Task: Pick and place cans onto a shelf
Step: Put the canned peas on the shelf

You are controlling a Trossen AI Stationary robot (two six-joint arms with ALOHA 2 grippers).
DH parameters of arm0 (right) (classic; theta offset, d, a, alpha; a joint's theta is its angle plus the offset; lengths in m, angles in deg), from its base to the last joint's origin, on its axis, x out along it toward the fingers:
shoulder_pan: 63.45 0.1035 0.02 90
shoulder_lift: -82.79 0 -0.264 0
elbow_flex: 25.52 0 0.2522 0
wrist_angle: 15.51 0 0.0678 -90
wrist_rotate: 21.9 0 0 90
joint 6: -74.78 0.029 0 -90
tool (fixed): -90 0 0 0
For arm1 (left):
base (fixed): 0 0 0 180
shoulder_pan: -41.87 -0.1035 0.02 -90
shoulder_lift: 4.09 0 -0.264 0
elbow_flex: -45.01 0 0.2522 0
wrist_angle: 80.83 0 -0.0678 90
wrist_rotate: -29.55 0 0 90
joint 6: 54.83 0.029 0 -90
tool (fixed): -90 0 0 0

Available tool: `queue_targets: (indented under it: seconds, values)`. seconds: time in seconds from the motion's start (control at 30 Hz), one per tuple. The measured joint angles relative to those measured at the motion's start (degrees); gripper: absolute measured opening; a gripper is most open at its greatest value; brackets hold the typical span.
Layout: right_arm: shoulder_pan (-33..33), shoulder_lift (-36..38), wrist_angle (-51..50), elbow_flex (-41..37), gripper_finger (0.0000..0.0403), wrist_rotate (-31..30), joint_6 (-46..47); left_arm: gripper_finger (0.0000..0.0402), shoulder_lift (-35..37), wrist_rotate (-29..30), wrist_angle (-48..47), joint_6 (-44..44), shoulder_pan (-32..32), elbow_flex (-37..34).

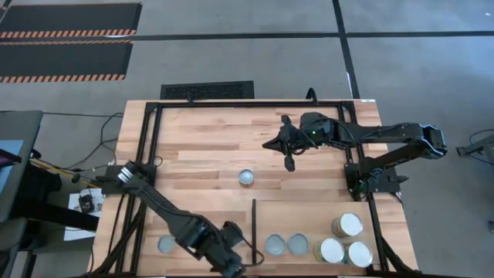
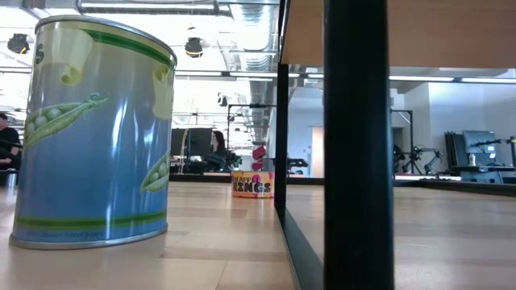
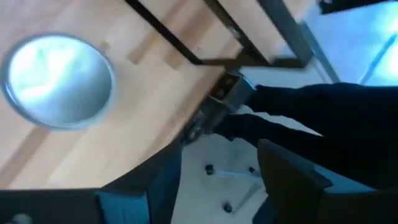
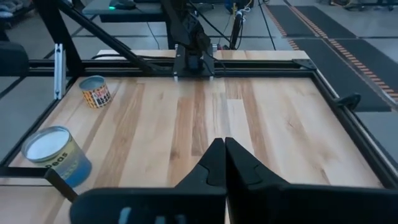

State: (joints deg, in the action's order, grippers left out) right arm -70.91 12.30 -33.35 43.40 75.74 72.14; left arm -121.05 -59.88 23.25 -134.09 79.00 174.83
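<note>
A: Where do the edges fall, and how much room is there to move?

B: A black frame [image 1: 154,147] rims the plank tabletop [image 1: 208,147]; a short black divider [image 1: 254,220] closes off the paler shelf [image 1: 309,216] at the near right corner; the middle of the table lies broad and bare around one can [image 1: 246,177].

A: Where are the other cans?

B: Five stand on the shelf; two silver-topped [image 1: 286,245] just beside each other near the divider; three white-topped [image 1: 345,241] clustered at the far right; a sixth can [image 1: 166,245] sits on the tabletop on the divider's other side, close to the near edge.

A: And the arms?

B: The left gripper [image 1: 231,266] hangs at the near edge between that sixth can and the divider, fingers spread apart, clamped on nothing; the right gripper [image 1: 287,150] waits over the far half of the table, fingers pressed together and empty.

A: The room?

B: Grey floor with striped mats [image 1: 65,38]; from table height, a pea-labelled can [image 2: 93,133] looms close, with desks and a seated person [image 2: 218,145] far behind.
</note>
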Motion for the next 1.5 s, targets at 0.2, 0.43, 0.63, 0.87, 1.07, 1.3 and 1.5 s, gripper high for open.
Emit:
queue_targets:
  seconds: [0.2,0.43,0.63,0.87,1.07,1.3,1.5]
  values:
    - [0.00,0.00,-0.04,0.00,0.0007,0.00,-0.78,0.0210,-1.43,4.22,-4.86,-0.75,-0.92,0.74]
    - [0.00,0.00,-0.11,0.00,0.0007,0.00,-0.87,0.0210,-1.38,16.05,-13.16,1.99,3.15,0.76]
    - [0.00,0.00,-0.13,0.00,0.0007,0.00,-0.87,0.0210,-1.23,24.44,-13.29,10.70,6.08,-0.66]
    - [0.00,0.00,-0.05,0.02,0.0007,0.00,-0.85,0.0210,-1.27,22.79,-10.26,15.15,5.67,-5.53]
    - [-0.05,0.00,0.02,0.02,0.0007,0.00,-0.85,0.0210,-1.28,22.19,-5.56,19.89,5.24,-8.21]
    - [-0.07,0.00,0.31,0.02,0.0007,0.00,-0.85,0.0210,-1.27,21.81,-5.19,22.62,4.43,-9.58]
    - [-0.07,0.00,0.46,0.02,0.0007,0.00,-0.87,0.0185,-1.67,21.17,-5.22,24.01,3.93,-9.55]
